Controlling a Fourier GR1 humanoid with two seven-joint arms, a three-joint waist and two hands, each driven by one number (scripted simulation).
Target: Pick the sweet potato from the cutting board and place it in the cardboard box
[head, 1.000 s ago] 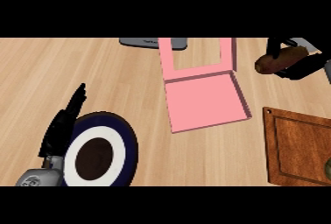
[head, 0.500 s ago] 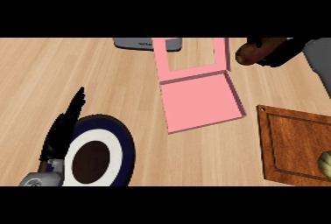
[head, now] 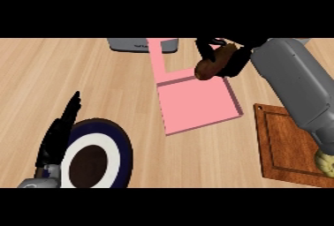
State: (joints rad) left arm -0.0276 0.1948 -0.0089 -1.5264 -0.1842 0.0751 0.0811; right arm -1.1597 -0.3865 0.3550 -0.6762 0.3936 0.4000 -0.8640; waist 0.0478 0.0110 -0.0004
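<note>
Over the last second the right hand [head: 236,62] has carried the sweet potato [head: 212,66] leftward, from out past the box's right side to its far right corner. The wooden counter [head: 98,79] fills the view, and the grey right forearm [head: 294,84] crosses it from the lower right. The pink box [head: 195,106] lies open at the middle with nothing in it. The cutting board [head: 287,141], to its right, no longer carries the potato. At the lower left, the left hand [head: 62,132] rests with straight fingers along a navy-rimmed plate [head: 124,154].

The pick is done; lowering and letting go remain. The right hand's fingers are curled round the potato. Its long axis runs diagonally, with the lower-left end over the box's corner and the other end up and to the right.
</note>
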